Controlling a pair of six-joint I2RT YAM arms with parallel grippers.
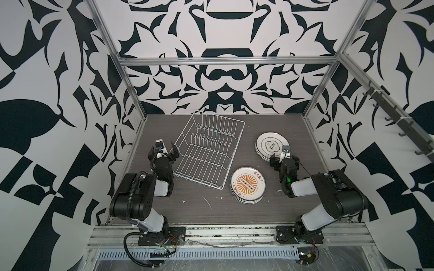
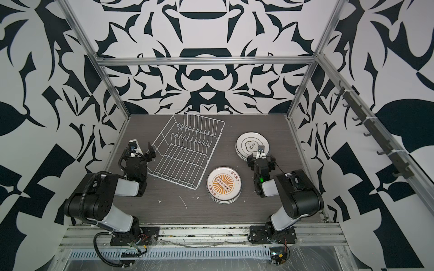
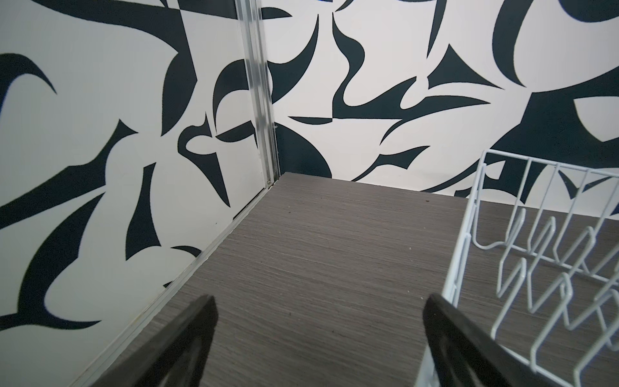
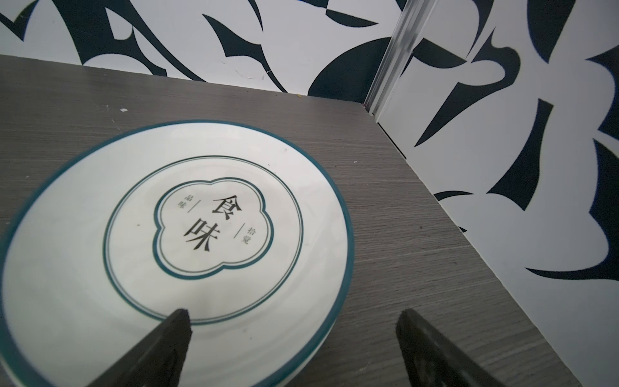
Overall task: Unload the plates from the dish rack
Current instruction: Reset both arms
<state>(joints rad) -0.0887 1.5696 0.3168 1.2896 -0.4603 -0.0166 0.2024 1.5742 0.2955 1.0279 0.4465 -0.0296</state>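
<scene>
Seen in both top views, the dish rack (image 1: 209, 150) stood empty, at 11 o'clock from the middle of the tabletop (image 1: 234, 211). The plates lay in two piles: the sunburst stack (image 1: 248, 187) at the rack's 5 o'clock and the cloud-emblem stack (image 1: 270, 144) at its 3 o'clock. By my judgement, the unloading looked finished.

The left hand (image 3: 318, 311) gaped wide and held nothing, just beside the rack's 9 o'clock wall. A careless withdrawal could hook a wire and drag the rack.

The right hand (image 4: 294, 316), equally wide and empty, hovered at the cloud-emblem stack's 5 o'clock rim, with one finger (image 4: 174, 326) over the top plate. Dipping or sweeping sideways could shove that plate off its pile.
</scene>
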